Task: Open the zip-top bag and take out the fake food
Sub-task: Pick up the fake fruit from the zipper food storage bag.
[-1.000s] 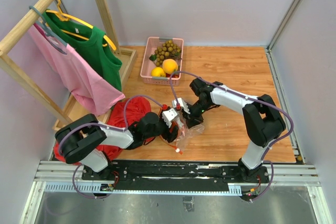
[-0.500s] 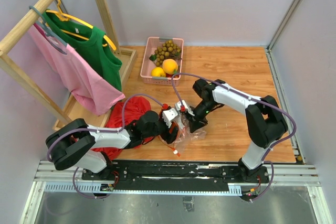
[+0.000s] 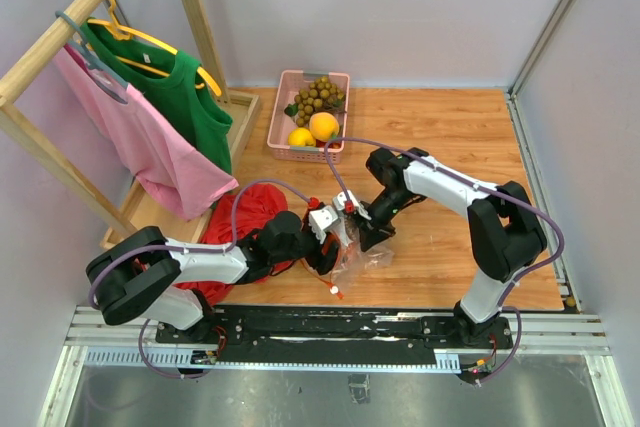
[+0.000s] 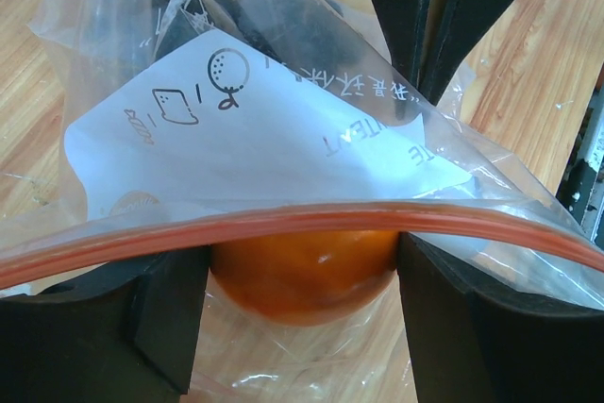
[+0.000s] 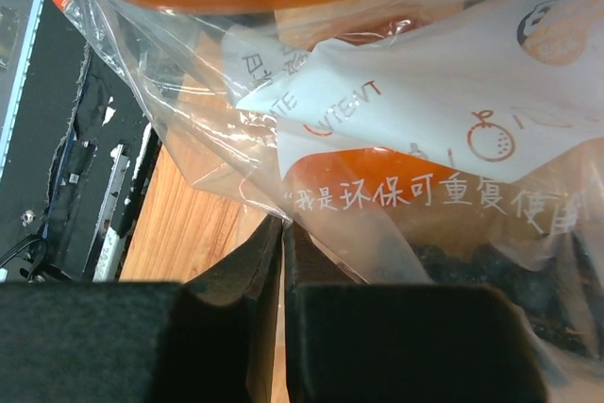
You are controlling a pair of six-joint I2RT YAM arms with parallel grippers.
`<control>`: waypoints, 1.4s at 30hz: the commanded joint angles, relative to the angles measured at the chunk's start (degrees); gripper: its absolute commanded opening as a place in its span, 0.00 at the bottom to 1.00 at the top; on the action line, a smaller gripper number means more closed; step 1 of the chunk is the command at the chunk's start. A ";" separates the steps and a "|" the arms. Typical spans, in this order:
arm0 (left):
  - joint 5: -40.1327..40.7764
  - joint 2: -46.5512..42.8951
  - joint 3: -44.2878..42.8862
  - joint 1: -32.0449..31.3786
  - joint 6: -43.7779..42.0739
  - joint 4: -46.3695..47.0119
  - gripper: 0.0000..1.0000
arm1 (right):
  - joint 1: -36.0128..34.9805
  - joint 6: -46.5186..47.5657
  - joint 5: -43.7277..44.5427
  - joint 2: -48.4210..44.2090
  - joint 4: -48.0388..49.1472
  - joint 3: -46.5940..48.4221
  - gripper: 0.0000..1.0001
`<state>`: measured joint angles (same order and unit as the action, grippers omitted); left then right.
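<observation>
The zip-top bag (image 3: 352,253) lies crumpled on the wooden floor between both arms. Its orange-red zip strip (image 4: 283,224) arches over my left gripper (image 4: 302,266), which reaches into the mouth and is shut on an orange fruit (image 4: 302,280). A dark purple bunch (image 4: 255,25) lies deeper in the bag. My right gripper (image 5: 283,233) is shut on a fold of the bag's clear plastic (image 5: 396,92), opposite the left one. More fake food, a tan-brown bunch (image 3: 318,97), a lemon (image 3: 299,137) and a round orange-yellow fruit (image 3: 323,126), sits in the pink basket (image 3: 290,97).
A red cloth (image 3: 240,219) lies bunched under the left arm. A wooden rack (image 3: 60,37) with a green shirt (image 3: 185,107) and a pink shirt (image 3: 150,152) fills the left side. Grey walls close in the floor.
The left arm's rear links have dropped lower and shifted left. The right gripper has risen slightly with the plastic. Both grips have held.
</observation>
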<state>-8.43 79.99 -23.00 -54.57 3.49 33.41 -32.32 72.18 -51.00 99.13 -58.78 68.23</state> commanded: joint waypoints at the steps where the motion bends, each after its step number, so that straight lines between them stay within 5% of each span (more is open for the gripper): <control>1: 1.89 -1.21 0.52 0.02 1.74 2.75 0.42 | -0.11 0.19 -0.76 0.27 0.47 0.58 0.05; 15: 2.82 -4.28 2.67 0.07 4.91 5.17 0.45 | -0.05 -3.31 3.51 -4.43 10.10 -4.54 0.05; 24: -0.01 -4.29 -0.92 0.09 2.69 -2.79 0.59 | 0.11 -3.05 6.78 -7.37 14.48 -9.05 0.05; 32: -0.63 -4.69 1.84 0.05 4.93 0.14 0.84 | 0.24 -2.94 6.82 -8.09 14.56 -9.53 0.06; 42: -0.61 -5.81 3.43 0.15 5.70 2.48 0.97 | 1.43 5.94 -0.73 -14.49 8.54 -12.63 0.31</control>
<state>-8.10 75.20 -20.18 -54.50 8.71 32.80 -32.18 72.12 -46.74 88.20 -45.58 57.06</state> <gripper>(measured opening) 0.971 0.264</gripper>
